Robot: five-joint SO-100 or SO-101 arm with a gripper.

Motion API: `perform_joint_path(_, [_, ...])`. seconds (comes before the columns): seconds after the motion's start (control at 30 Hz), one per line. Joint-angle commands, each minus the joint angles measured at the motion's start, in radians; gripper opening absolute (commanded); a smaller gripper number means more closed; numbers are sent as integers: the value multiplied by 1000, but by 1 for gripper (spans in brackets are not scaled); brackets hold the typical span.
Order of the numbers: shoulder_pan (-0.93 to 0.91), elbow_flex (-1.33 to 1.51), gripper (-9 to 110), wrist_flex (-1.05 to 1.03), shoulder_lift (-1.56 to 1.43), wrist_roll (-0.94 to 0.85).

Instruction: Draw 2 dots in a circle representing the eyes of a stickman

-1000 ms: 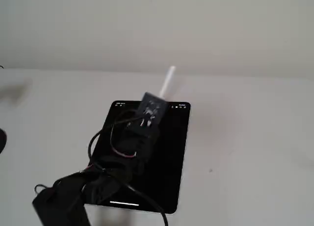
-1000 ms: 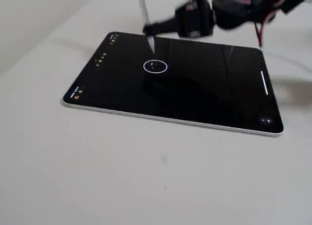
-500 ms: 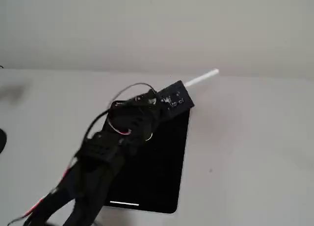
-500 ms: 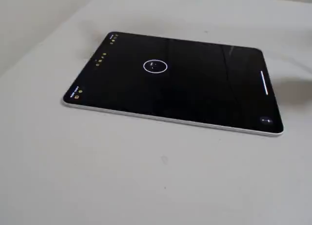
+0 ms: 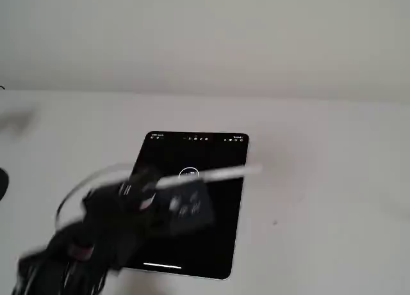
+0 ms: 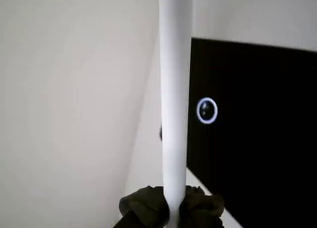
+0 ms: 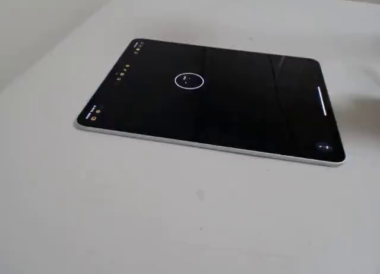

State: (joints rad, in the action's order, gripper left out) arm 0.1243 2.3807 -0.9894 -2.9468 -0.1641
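Observation:
The black tablet (image 7: 237, 116) lies flat on the pale table. On its screen is the circle (image 7: 189, 80), a thin white ring, with the dots (image 7: 187, 78) as two faint specks inside it. The wrist view shows the same circle (image 6: 207, 111) and dots (image 6: 205, 109) just right of a white stylus (image 6: 175, 89). My gripper (image 6: 171, 210) is shut on the stylus's lower end. In a fixed view the blurred black arm (image 5: 128, 212) hangs over the tablet's (image 5: 218, 244) near left part, and the stylus (image 5: 211, 175) points right, above the screen near the circle (image 5: 189, 175).
Small icons (image 7: 122, 72) run along the tablet's short edge, and a white bar (image 7: 323, 101) marks the opposite edge. Pale table (image 7: 178, 214) surrounds the tablet on all sides. A plain wall (image 5: 205, 39) stands behind.
The arm has swung back from the tablet's far edge toward the near left, blurred with motion. The stylus, which pointed up and away, now lies across the screen. The arm left the low fixed view.

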Motion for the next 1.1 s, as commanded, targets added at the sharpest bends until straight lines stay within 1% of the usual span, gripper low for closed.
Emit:
perform_joint_path(0.0, [20,149,0,-75,-296,2])
perform_joint_path(0.03, [17,198,0,-87,-368,0])
perform_joint_path(0.13, [0,262,0,-130,-377,12])
perform_joint_path(0.2, [-21,318,0,-132,-377,55])
perform_joint_path(0.27, [-31,373,0,-114,-377,43])
perform_joint_path(0.37, [-55,462,0,32,-377,-92])
perform_joint_path(0.53, [-38,611,0,318,-377,-400])
perform_joint_path(0.67, [-37,727,0,454,-377,-558])
perform_joint_path(0.93, [-31,752,0,449,-344,-660])
perform_joint_path(1.07, [-54,752,0,541,-249,-704])
